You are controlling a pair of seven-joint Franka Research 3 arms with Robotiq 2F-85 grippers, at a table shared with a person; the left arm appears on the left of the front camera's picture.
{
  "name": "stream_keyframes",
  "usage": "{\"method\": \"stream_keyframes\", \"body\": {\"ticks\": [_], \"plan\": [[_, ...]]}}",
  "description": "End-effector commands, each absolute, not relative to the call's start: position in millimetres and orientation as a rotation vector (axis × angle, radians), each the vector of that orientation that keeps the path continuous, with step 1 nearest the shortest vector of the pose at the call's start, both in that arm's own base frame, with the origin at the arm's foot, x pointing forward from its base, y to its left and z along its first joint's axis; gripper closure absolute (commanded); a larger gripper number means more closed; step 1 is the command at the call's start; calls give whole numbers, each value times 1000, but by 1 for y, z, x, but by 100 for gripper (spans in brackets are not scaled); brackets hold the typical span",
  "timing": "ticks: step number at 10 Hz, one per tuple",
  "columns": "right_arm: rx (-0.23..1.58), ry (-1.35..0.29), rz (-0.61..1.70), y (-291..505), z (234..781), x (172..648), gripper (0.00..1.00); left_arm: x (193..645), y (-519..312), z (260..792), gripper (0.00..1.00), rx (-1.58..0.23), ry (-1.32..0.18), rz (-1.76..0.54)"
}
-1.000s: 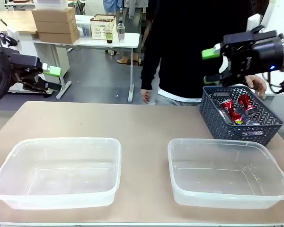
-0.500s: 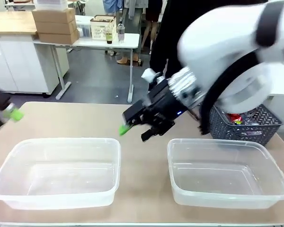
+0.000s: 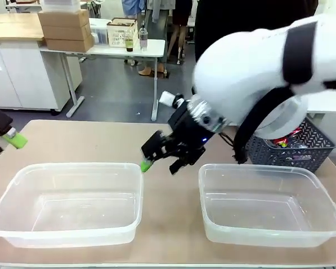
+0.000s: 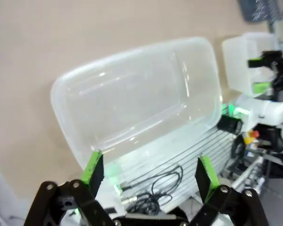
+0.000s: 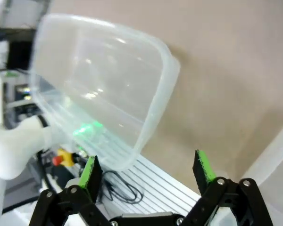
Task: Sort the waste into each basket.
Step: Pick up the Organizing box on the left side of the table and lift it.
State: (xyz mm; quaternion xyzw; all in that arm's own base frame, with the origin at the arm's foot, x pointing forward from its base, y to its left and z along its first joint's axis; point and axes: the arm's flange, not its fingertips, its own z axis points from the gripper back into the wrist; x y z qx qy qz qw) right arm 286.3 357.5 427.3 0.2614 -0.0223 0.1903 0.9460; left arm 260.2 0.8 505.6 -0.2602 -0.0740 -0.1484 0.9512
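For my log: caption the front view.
Open right gripper hovers between left tub and right tub; cans sit in lattice basket.

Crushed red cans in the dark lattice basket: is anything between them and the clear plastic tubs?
The dark lattice basket's own wall surrounds the crushed red cans, and the white right arm crosses in front of it. Both clear plastic tubs stand open-topped.
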Motion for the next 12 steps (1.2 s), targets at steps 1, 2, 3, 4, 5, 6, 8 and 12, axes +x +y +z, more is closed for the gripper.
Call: {"method": "stream_keyframes", "body": {"ticks": [1,2,3,4,5,6,8,12], "plan": [[356,19,263,414,422,289,0,249,-8,481,0,-353,-74,-181],[322,56,207,423,414,294,0,237,-3,457,0,-269,-41,-116],[306,73,189,430,407,299,0,225,1,435,0,-240,5,-78],[272,64,154,433,402,304,0,213,4,412,0,-218,57,-46],[220,32,121,432,400,306,0,203,7,388,0,-311,92,-48],[294,43,191,415,396,290,0,197,1,362,0,-408,148,-90],[294,43,191,415,396,290,0,263,15,474,0,-243,55,-53],[268,76,163,429,388,298,0,262,3,441,0,-265,126,-54]]}}
